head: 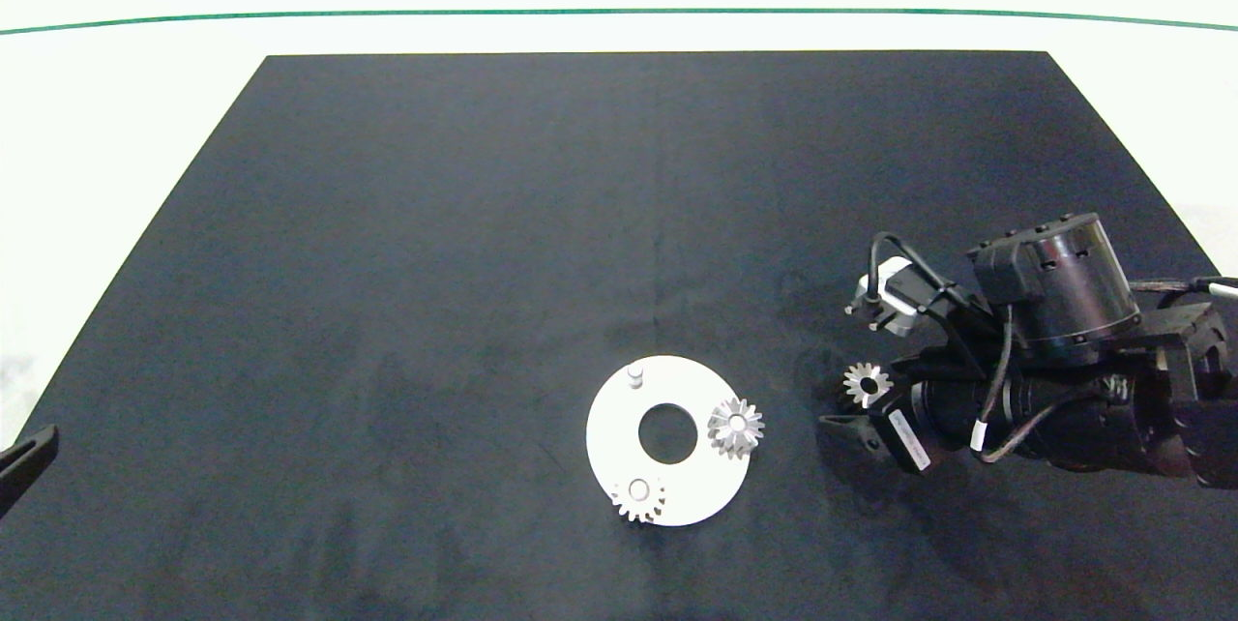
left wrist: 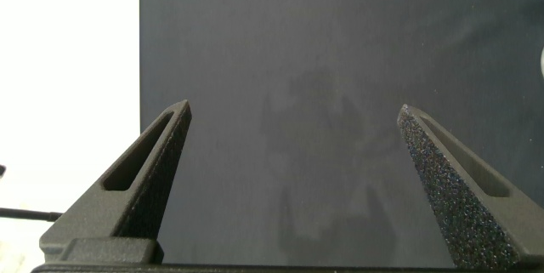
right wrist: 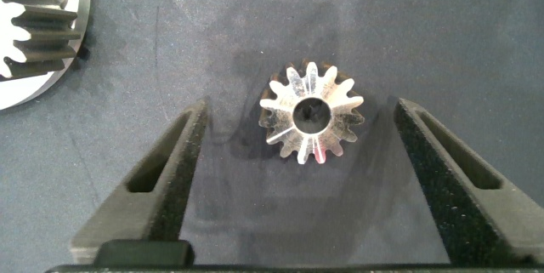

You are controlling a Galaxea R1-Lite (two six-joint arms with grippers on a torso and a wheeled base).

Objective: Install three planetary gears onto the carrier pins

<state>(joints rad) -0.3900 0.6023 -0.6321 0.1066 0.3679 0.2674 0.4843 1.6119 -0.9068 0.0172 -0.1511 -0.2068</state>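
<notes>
I am holding my right pincer wide open around the last loose gear, which is lying flat on the dark mat just right of the white disc; I am judging it best to centre the fingers on the teeth and close squarely, so it is coming up level for the bare peg. The head view is showing two gears already seated on the disc (the wrist view is catching only one), while my left pincer is idling open over bare mat at the left edge.
</notes>
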